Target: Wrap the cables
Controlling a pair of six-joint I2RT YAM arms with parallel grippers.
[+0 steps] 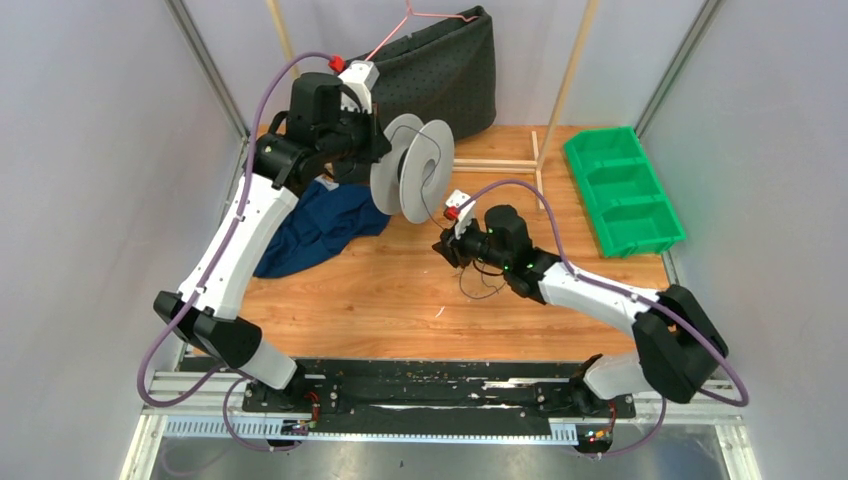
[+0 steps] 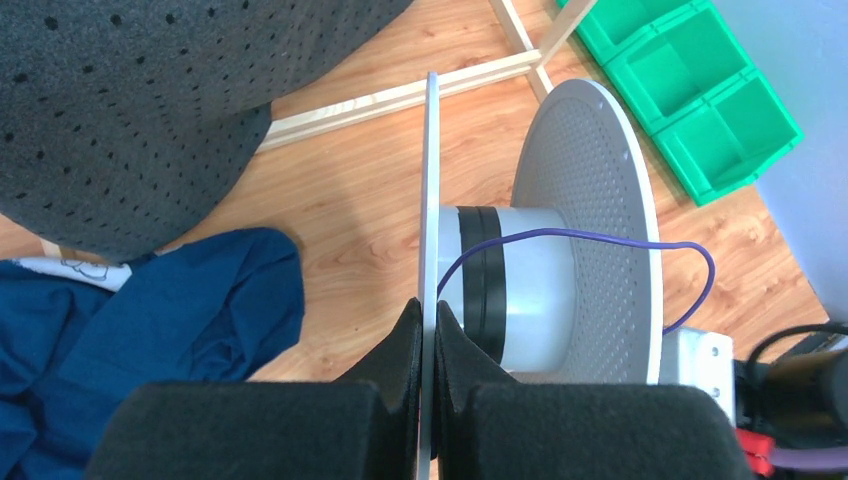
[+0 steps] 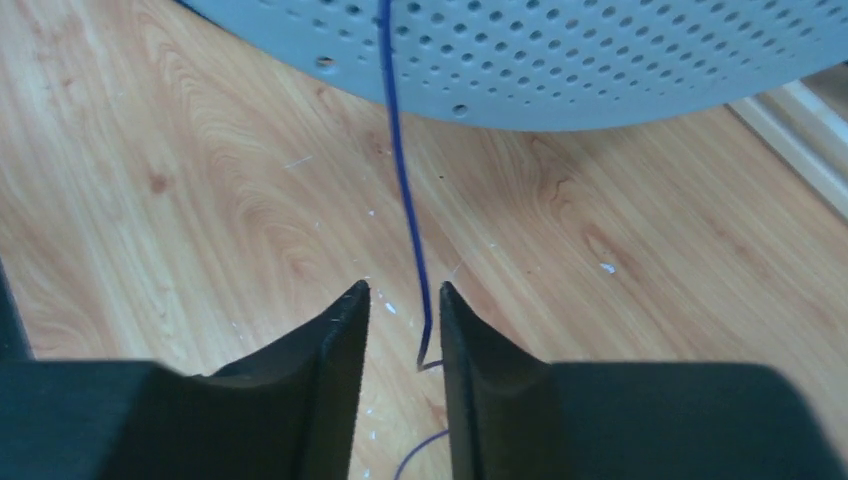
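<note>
- Blue cloth (image 1: pixel 320 225): crumpled on the table near its left edge, partly under the left arm.
- Dark perforated fabric (image 1: pixel 440 70): stands at the table's far edge, left of centre.
- Left gripper (image 2: pixel 428 312): fingers pressed together on the thin near flange of the spool (image 1: pixel 410 168), with the rim pinched between the pads. The spool is held on edge above the table, toward the far edge, its hub lying sideways.
- Cable (image 3: pixel 405 200): a wide black band, not cable, sits round the hub, close to the near flange. One strand leaves the near flange by the left gripper's fingertips, crosses the rim of the far flange and drops toward the right gripper. Loose loops lie on the table near its middle, under that gripper.
- Right gripper (image 3: pixel 403 325): just right of the spool. Its fingers are apart with a narrow gap, and the strand runs down between them, close to the finger on the right of the wrist view. Contact cannot be told.
- Green bin (image 1: pixel 620 190): three compartments, at the far right corner of the table.
</note>
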